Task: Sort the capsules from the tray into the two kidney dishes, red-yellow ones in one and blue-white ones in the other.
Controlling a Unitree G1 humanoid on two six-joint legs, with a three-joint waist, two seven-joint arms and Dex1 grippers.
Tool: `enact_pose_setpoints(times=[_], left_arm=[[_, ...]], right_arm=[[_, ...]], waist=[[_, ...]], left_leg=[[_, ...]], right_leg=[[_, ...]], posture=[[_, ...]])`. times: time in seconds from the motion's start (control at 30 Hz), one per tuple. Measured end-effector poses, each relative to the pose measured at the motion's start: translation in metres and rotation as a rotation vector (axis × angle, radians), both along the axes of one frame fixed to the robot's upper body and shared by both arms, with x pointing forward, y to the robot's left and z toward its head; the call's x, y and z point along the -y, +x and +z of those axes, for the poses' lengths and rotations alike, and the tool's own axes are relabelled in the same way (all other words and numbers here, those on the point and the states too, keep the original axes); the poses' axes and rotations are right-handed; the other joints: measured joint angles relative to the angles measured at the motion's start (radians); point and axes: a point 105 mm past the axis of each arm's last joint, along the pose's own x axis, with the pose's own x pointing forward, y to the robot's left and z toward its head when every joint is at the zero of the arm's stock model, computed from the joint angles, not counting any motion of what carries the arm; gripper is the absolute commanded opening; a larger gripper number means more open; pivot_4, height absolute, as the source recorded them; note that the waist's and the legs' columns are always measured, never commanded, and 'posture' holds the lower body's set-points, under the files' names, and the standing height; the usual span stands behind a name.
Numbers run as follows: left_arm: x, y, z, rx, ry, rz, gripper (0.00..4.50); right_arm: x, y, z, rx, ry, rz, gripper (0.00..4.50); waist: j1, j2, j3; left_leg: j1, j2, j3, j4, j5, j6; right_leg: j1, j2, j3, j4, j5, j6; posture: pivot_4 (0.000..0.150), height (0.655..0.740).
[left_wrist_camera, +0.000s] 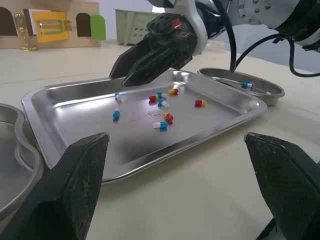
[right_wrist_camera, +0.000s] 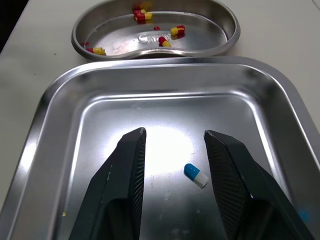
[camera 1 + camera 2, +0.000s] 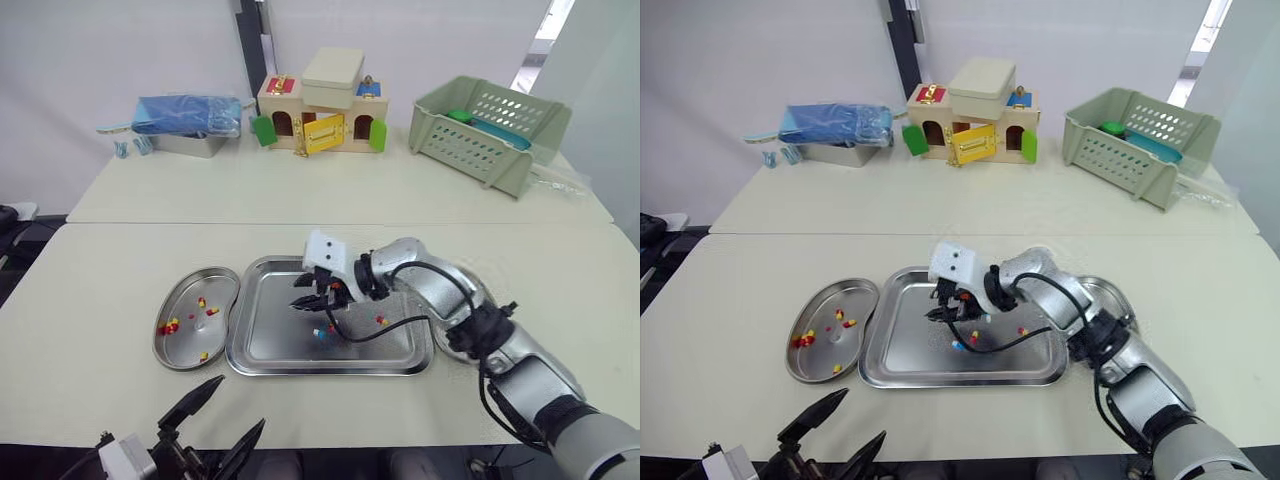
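Nearest us, our left gripper hangs spread wide, holding nothing. Over the rectangular steel tray, our right gripper is parted and empty, framing one blue-white capsule; several capsules lie there unsorted. We judge sorting partway done: red-yellow capsules occupy the left steel kidney dish, and a blue-white one the right steel kidney dish.

Bright, even light falls from overhead. A white patch of glare sits on the tray floor in the right wrist view. Shadows beside it on the table are soft and faint.
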Motion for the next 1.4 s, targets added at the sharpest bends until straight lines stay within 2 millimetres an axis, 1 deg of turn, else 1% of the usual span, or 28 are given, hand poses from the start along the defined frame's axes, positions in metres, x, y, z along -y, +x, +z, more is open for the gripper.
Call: enact_pose_setpoints(times=[0.17, 0.3, 0.47, 0.6, 0.7, 0.73, 0.83, 0.97, 1.4], left_arm=[[-0.001, -0.001, 0.002, -0.005, 0.007, 0.015, 4.5], [-0.001, 0.0, 0.004, 0.001, 0.007, 0.02, 4.5], [0.0, 0.0, 0.004, -0.007, 0.009, 0.02, 4.5], [-0.001, -0.001, 0.003, -0.014, 0.013, 0.024, 4.5], [-0.001, -0.001, 0.003, -0.018, 0.013, 0.025, 4.5], [0.0, -0.001, 0.004, -0.018, 0.014, 0.023, 4.5], [0.0, -0.001, 0.006, -0.012, 0.018, 0.02, 4.5], [0.0, 0.0, 0.006, -0.015, 0.019, 0.028, 4.5], [-0.002, 0.003, 0.01, 0.023, 0.009, 0.073, 4.5]], right_arm=[[-0.003, 0.012, -0.011, 0.023, -0.031, -0.009, 2.03], [-0.004, 0.015, -0.02, 0.018, -0.046, -0.007, 2.03], [-0.008, 0.015, -0.026, 0.028, -0.066, 0.016, 2.03], [-0.006, 0.019, -0.034, 0.031, -0.095, 0.008, 2.03], [-0.006, 0.019, -0.036, 0.044, -0.105, 0.019, 2.03], [-0.006, 0.019, -0.036, 0.05, -0.109, 0.023, 1.7], [-0.008, 0.018, -0.035, 0.055, -0.109, 0.035, 1.07], [-0.007, 0.018, -0.036, 0.058, -0.116, 0.038, 0.07], [-0.007, 0.013, -0.036, 0.023, -0.103, 0.057, 0.03]], waist=[[-0.006, 0.0, 0.0], [-0.007, 0.0, 0.0], [-0.008, 0.0, 0.0], [-0.008, 0.0, 0.0], [-0.008, 0.0, 0.0], [-0.008, 0.0, 0.0], [-0.008, 0.0, 0.0], [-0.008, 0.0, 0.0], [-0.008, 0.0, 0.0]], left_leg=[[0.0, 0.0, 0.0, -0.001, 0.0, 0.0], [0.0, 0.0, 0.0, -0.001, 0.0, 0.0], [0.0, 0.0, 0.0, -0.001, 0.0, 0.0], [0.0, 0.0, 0.001, -0.001, 0.0, 0.0], [0.0, 0.0, 0.001, -0.001, 0.0, 0.0], [0.0, 0.0, 0.001, -0.001, 0.0, 0.0], [0.0, 0.0, 0.001, -0.001, 0.0, 0.0], [0.0, 0.0, 0.001, -0.001, 0.0, 0.0], [0.0, 0.0, 0.001, -0.001, 0.0, 0.0]], right_leg=[[-0.001, 0.0, 0.0, 0.0, 0.0, 0.0], [-0.001, 0.0, 0.0, 0.0, 0.0, 0.0], [-0.001, 0.0, 0.001, 0.0, 0.0, 0.0], [-0.001, 0.0, 0.001, 0.0, 0.0, 0.0], [-0.001, 0.0, 0.001, 0.0, 0.0, 0.0], [-0.001, 0.0, 0.001, 0.0, 0.0, 0.0], [-0.001, 0.0, 0.001, 0.0, 0.0, 0.0], [-0.001, 0.0, 0.001, 0.0, 0.0, 0.0], [-0.001, 0.0, 0.001, 0.0, 0.0, 0.0]], posture=[[0.15, 0.74], [0.15, 0.74], [0.15, 0.74], [0.15, 0.74], [0.15, 0.74], [0.15, 0.74], [0.15, 0.74], [0.15, 0.74], [0.15, 0.74]])
